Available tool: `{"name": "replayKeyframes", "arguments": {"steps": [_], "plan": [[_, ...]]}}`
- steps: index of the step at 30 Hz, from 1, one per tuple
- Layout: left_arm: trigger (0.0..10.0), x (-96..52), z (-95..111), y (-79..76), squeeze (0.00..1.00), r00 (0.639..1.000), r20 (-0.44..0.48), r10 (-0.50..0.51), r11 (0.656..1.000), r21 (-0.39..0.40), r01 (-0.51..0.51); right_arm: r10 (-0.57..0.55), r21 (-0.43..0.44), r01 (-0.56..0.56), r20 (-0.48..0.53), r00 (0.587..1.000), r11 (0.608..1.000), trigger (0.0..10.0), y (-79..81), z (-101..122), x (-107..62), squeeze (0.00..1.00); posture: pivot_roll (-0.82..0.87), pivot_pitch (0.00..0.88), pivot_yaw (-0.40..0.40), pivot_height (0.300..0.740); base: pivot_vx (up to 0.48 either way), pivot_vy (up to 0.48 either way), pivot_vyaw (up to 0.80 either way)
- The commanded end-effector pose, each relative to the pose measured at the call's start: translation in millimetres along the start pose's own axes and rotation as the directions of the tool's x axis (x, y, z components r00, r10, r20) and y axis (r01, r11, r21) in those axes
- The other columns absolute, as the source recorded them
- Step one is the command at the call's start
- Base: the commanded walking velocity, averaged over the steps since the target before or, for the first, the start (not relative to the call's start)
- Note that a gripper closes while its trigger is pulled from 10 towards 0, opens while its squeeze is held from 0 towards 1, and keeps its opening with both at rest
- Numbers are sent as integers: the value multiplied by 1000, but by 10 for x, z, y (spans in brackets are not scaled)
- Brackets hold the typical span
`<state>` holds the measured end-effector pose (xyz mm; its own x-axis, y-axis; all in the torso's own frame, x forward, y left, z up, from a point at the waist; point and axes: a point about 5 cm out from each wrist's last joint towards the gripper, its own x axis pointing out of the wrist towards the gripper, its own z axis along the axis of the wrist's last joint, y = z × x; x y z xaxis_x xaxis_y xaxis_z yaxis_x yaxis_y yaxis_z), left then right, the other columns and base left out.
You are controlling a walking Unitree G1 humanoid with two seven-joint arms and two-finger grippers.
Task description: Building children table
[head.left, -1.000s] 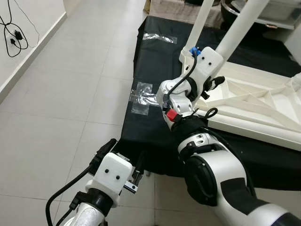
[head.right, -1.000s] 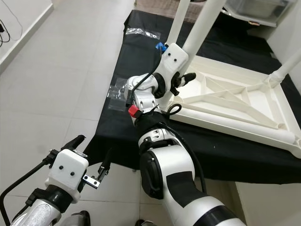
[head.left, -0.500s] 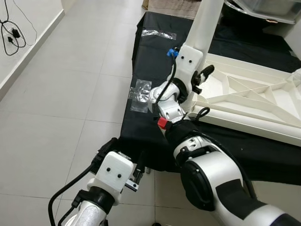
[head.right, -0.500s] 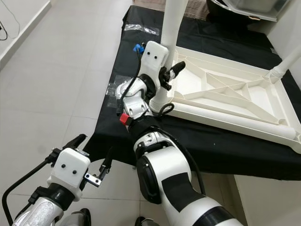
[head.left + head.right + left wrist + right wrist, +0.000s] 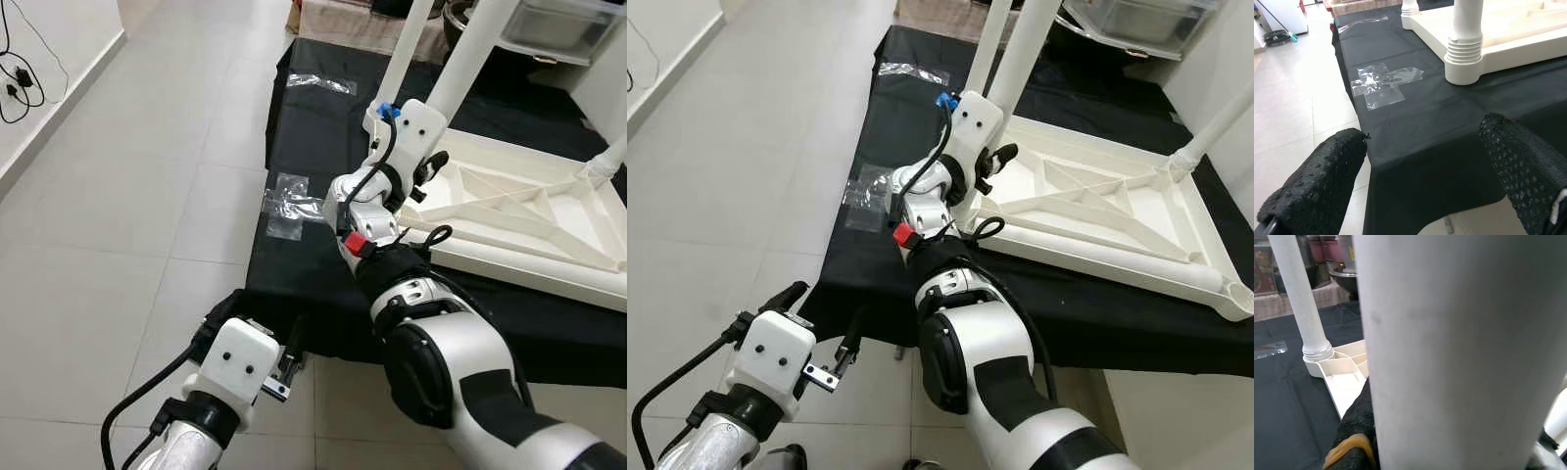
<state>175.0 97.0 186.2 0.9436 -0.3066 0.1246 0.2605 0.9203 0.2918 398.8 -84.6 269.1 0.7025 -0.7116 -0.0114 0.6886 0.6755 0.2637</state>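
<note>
A white children's table (image 5: 534, 230) lies upside down on a black cloth (image 5: 304, 259), its legs pointing up. My right gripper (image 5: 427, 172) is shut around the near-left table leg (image 5: 472, 54) partway up, well above the frame. In the right wrist view that leg (image 5: 1459, 342) stands close up, with a black finger (image 5: 1354, 431) pressed against it. Another leg (image 5: 407, 49) stands behind it, and a third (image 5: 612, 157) rises at the right. My left gripper (image 5: 1422, 132) hangs open and holds nothing, low by the cloth's near corner over the floor.
Two patches of clear tape (image 5: 290, 201) (image 5: 318, 81) lie on the cloth's left side. Grey floor tiles (image 5: 127, 196) stretch to the left, with cables (image 5: 15, 83) by the wall. Bins and bowls (image 5: 558, 24) stand beyond the cloth at the back.
The head view has swayed slightly to the right, so the whole scene shifted. My right gripper stays on the leg, and my left gripper hangs open in the same place.
</note>
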Motion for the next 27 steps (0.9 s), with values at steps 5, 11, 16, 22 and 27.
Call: {"name": "replayKeyframes", "arguments": {"steps": [5,11,16,22,27], "plan": [[10000,-11,-21,-43,0,1000,-9,-13,1000,-8,13,-88,-164,54,-211,974,985,0,-249,-596,19,0,124,239,-152,740,0,0,0],[10000,-12,-23,-49,0,1000,-9,-15,1000,-7,15,-34,-133,15,-144,989,991,0,-166,-478,-1,0,124,239,-152,740,0,0,0],[10000,-5,-27,-45,0,1000,-9,-14,1000,-7,14,16,-44,-16,-1,1000,999,0,-16,-78,14,0,122,241,-150,740,0,0,0],[10000,18,-33,-39,0,1000,-5,-12,1000,-11,12,88,73,-99,138,986,992,0,114,377,-14,0,118,235,-146,740,0,0,0],[10000,82,-44,-12,0,1000,7,-8,1000,-10,8,202,163,-248,253,946,955,0,142,683,-67,0,117,213,-140,740,0,0,0]]}}
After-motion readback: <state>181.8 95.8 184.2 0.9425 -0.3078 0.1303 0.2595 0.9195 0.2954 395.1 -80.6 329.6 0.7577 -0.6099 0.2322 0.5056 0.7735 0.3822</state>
